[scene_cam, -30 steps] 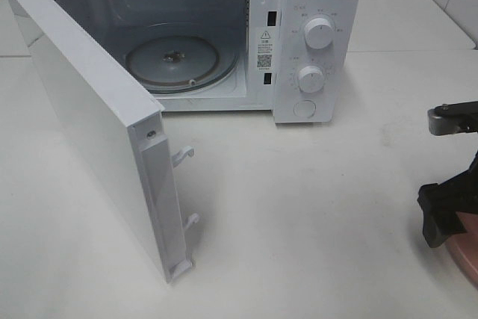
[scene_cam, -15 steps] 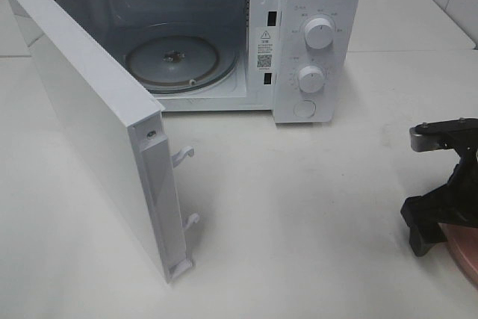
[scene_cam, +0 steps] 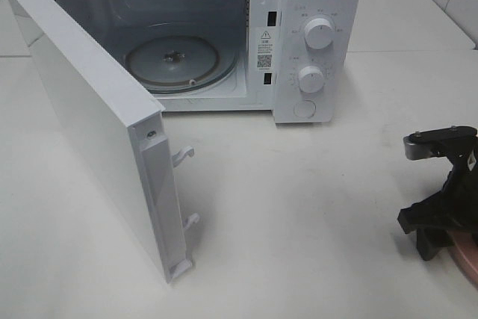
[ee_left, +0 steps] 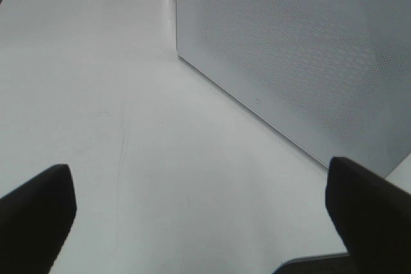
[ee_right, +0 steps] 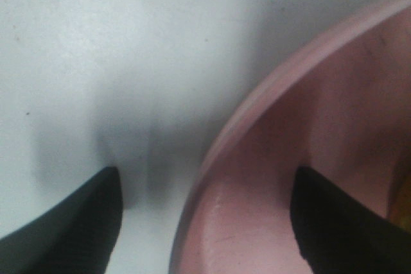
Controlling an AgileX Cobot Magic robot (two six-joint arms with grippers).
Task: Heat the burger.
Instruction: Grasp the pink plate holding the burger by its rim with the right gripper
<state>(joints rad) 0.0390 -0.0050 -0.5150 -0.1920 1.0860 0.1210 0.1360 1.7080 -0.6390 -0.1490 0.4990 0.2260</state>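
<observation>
Pink plate (scene_cam: 464, 256) edge between wide-open, empty right end effector (ee_right: 205, 187), lower right; may slip if pinched thin, dropping burger.

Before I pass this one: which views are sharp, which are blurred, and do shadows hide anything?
Exterior high: sharp, evenly lit, turntable inside the microwave readable. Left wrist: microwave door mesh fairly crisp, dark fingertips soft. Right wrist: heavily blurred, pink plate rim smeared; fingertip shadows on the table hide nothing.
</observation>
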